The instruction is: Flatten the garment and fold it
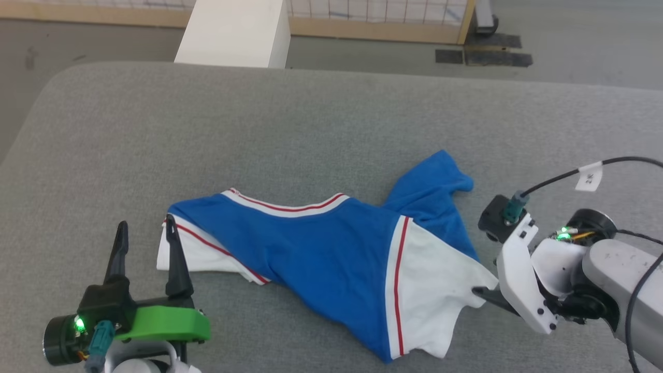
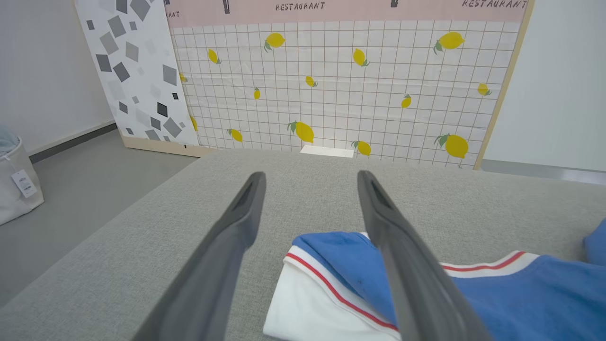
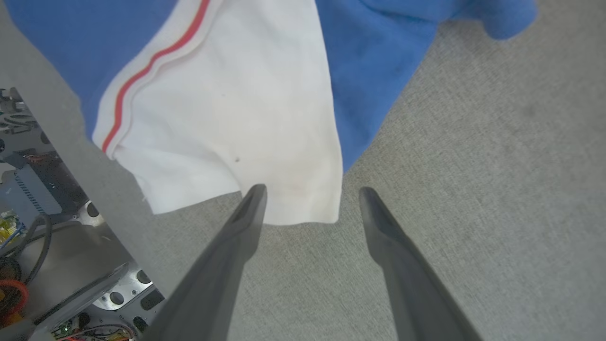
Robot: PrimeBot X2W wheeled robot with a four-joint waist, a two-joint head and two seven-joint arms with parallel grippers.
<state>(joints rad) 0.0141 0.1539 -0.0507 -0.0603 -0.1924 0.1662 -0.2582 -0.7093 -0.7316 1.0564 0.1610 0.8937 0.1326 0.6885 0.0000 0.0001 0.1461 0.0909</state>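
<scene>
Garment (image 1: 331, 254) crumpled on grey padded surface (image 1: 311, 129), one white sleeve lying below and mostly to the right of the spread fingers of left gripper (image 1: 146, 221), the other sleeve's edge at the parted fingertips of right gripper (image 3: 312, 189), both ungripped.

1. The garment (image 1: 331, 254): bright blue body, white sleeves, white trim bands each carrying a thin red stripe.
2. The bench (image 1: 311, 129): plain light grey woven fabric with a fine fleck.
3. The left gripper (image 1: 146, 221): dark grey jaws on a black base, with a bright green bracket and a green light.
4. The right gripper (image 3: 312, 189): dark grey jaws and a white casing.
5. The wall panel (image 2: 341, 85): white with a thin brown grid, yellow lemons with green leaves, and a pink top band.
6. The side panel (image 2: 137, 71): white, scattered with grey and black squares.
</scene>
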